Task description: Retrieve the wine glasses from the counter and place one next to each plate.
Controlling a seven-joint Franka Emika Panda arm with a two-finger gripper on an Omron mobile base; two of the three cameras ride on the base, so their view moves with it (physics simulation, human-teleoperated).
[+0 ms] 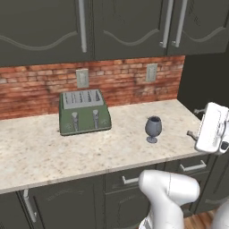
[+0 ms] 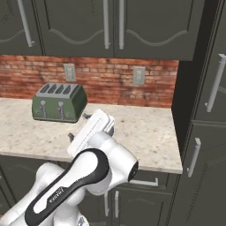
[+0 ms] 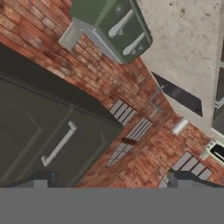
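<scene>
Left base view: wine glass point(image 1: 153, 129) upright on counter point(image 1: 44, 152), apart from spread gripper point(image 3: 111, 180).

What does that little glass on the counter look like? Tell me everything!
The glass is small, dark grey-blue and opaque, with a rounded bowl, short stem and round foot. It stands upright and looks empty on the speckled counter, right of the green toaster, apart from it. Nothing touches it but the counter.
</scene>
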